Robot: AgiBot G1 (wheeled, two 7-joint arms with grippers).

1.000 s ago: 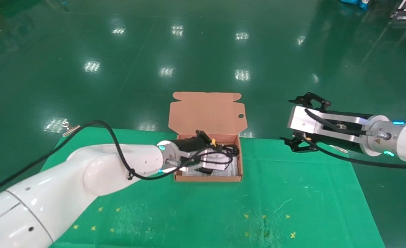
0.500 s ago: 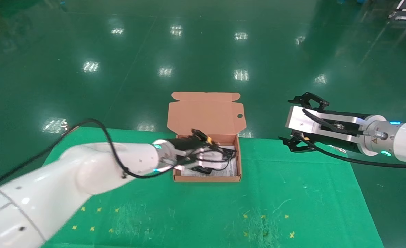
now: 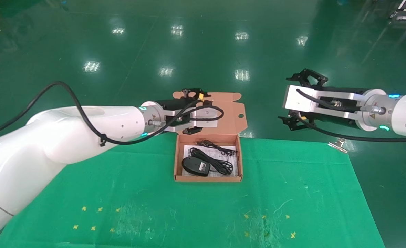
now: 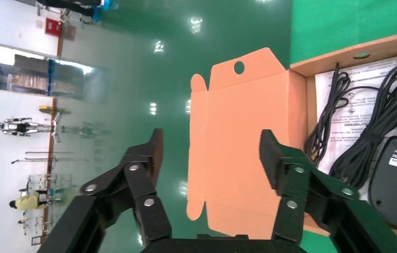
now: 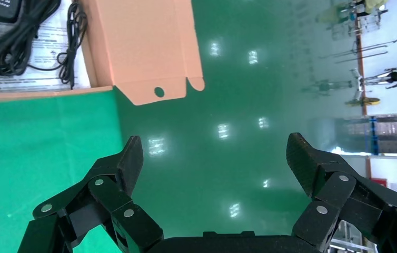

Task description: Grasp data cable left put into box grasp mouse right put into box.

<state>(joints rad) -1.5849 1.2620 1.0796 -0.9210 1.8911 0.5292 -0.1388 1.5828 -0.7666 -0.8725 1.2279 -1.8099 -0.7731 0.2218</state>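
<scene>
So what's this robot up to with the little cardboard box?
It is packing a box. The mouse and a loose black cable already lie inside on a printed sheet. The left gripper hangs open and empty above the box's raised lid, and the right gripper waits open and empty off to the right.

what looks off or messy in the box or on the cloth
Nothing stands out. The mouse lies upside down, label up, on the printed sheet in the box, black cords loose beside it and none over the wall. Left claw and right claw hang open and empty.
</scene>
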